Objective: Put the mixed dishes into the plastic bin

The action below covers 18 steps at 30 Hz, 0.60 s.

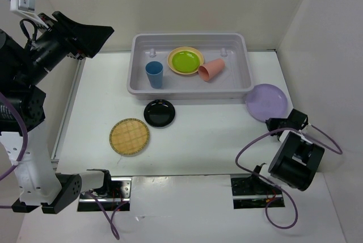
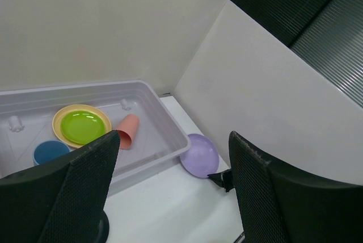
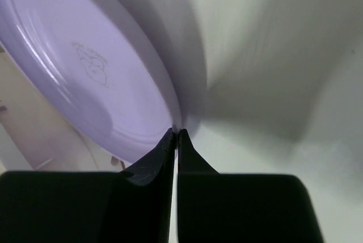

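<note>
The plastic bin (image 1: 136, 84) stands at the back of the table. In it are a blue cup (image 1: 153, 74), a lime green plate (image 1: 186, 60) lying on a yellow plate (image 1: 172, 67), and a salmon-red cup (image 1: 211, 69) on its side. A glossy black plate (image 1: 159, 112) and a tan woven-pattern plate (image 1: 129, 136) lie on the table in front of the bin. My right gripper (image 1: 273, 122) is shut on the near rim of the lavender plate (image 1: 265, 100), which is tilted by the bin's right end; the pinch shows in the right wrist view (image 3: 177, 132). My left gripper (image 1: 101, 34) is open, empty and raised at the far left.
White walls enclose the table at the back and right, close to the lavender plate (image 2: 199, 155). The bin (image 2: 164, 109) shows in the left wrist view between my open fingers (image 2: 85, 186). Cables loop near the right arm's base (image 1: 255, 183).
</note>
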Tool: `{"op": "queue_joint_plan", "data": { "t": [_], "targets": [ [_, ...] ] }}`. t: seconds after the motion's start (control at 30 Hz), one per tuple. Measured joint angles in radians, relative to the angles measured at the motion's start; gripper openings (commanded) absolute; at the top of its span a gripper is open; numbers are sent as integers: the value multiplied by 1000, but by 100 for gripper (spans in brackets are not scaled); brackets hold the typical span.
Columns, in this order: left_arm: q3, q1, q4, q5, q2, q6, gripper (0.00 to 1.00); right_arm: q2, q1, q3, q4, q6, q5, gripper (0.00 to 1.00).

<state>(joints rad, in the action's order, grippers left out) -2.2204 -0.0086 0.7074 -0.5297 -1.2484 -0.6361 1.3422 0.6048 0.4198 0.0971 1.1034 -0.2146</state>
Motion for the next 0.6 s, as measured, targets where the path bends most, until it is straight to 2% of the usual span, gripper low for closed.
{"op": "queue_joint_plan", "data": {
  "t": [0.6],
  "targets": [
    [35,0,-35,-45,2,0,84,-454,18,35,-330,-32,112,0]
  ]
}}
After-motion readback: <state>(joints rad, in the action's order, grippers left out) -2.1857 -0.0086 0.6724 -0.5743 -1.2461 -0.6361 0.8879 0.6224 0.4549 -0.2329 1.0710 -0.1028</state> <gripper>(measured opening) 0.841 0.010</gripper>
